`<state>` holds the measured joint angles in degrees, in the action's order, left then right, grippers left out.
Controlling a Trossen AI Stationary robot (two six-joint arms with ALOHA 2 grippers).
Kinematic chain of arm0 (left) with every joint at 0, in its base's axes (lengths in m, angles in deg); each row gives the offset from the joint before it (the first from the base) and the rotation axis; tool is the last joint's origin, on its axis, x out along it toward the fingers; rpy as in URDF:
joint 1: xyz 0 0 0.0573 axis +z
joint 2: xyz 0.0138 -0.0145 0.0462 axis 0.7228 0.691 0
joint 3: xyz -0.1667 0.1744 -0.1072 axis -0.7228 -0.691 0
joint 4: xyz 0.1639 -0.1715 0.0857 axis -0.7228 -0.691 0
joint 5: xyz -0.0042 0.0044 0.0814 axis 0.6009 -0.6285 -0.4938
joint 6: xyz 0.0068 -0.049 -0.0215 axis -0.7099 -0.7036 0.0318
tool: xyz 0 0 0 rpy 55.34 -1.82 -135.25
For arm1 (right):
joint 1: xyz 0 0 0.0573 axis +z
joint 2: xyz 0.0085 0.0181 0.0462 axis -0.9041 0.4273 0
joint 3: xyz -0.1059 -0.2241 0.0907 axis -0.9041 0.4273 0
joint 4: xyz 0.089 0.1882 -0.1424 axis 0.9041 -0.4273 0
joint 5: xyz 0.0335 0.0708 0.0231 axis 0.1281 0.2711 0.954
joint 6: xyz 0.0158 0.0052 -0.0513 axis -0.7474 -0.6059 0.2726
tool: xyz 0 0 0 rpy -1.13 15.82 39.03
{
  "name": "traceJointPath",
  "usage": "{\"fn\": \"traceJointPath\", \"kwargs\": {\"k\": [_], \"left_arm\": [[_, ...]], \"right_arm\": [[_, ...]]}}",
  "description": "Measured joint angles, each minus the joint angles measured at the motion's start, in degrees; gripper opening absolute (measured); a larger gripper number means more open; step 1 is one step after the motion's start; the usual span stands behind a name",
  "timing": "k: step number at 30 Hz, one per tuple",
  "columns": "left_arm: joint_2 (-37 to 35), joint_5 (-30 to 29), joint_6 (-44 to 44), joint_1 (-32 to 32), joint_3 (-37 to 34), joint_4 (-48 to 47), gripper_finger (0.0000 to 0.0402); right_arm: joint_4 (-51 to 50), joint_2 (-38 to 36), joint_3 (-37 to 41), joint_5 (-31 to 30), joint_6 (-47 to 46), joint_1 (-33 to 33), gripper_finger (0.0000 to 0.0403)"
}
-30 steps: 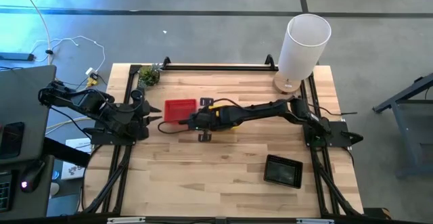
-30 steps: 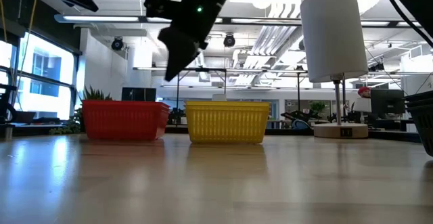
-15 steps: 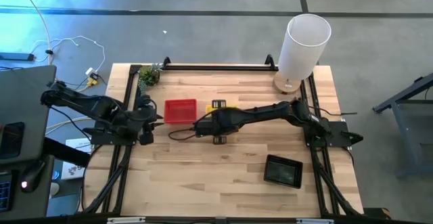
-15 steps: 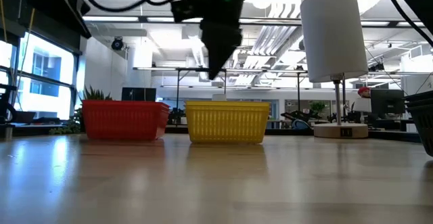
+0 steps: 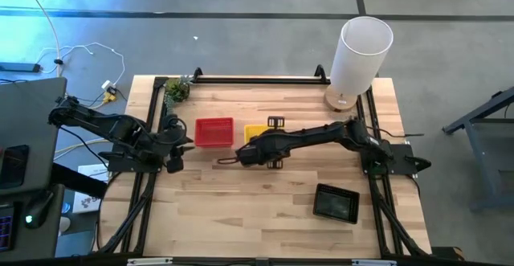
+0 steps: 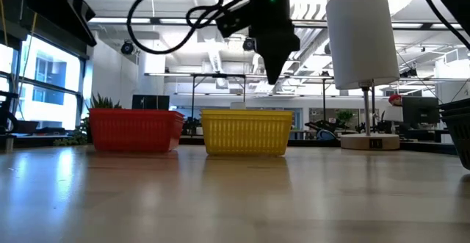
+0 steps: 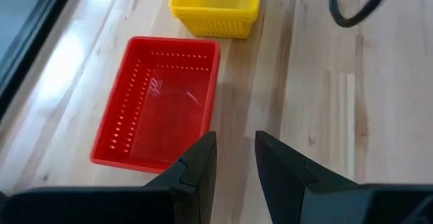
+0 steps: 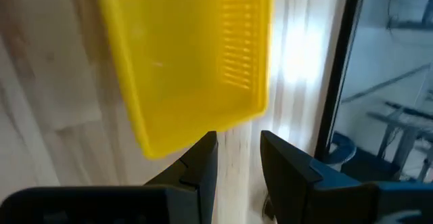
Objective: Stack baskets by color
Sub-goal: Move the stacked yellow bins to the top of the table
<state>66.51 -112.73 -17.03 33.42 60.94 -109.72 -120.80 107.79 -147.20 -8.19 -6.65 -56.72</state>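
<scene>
A red basket [image 5: 214, 132] and a yellow basket [image 5: 255, 130] stand side by side, bottoms on the table, at the far middle. A black basket [image 5: 336, 202] sits near the right front corner. My right gripper [image 5: 273, 126] hangs above the yellow basket [image 6: 246, 131], slanting down toward the far edge. In the right wrist view its fingers [image 8: 237, 158] are open with nothing between them, at one corner of the yellow basket [image 8: 189, 55]. My left gripper [image 7: 235, 158] is open and empty, just left of the red basket [image 7: 159, 102].
A tall white cylinder [image 5: 361, 49] stands at the far right corner and a small green plant [image 5: 177, 89] at the far left corner. A dark rail runs along the far edge. Bare wood lies across the table's near half.
My right gripper has swung toward the table's right edge, from beside the red basket to above the yellow one, and has turned to slant down toward the far edge. My left gripper has sunk a little beside the red basket. The baskets have kept still.
</scene>
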Motion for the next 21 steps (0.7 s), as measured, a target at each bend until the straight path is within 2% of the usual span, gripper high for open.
{"fn": "traceJointPath", "kwargs": {"k": [14, 21], "left_arm": [[3.50, 0.72, -3.26, 0.02, -0.02, 0.09, 0.0090], [6.78, 0.87, -3.28, 0.00, -0.02, 0.18, 0.0090]], "right_arm": [[0.09, -4.76, 0.07, -4.18, -1.39, 2.70, 0.0099], [0.10, -4.81, 0.09, -1.01, -2.49, 1.83, 0.0099]]}}
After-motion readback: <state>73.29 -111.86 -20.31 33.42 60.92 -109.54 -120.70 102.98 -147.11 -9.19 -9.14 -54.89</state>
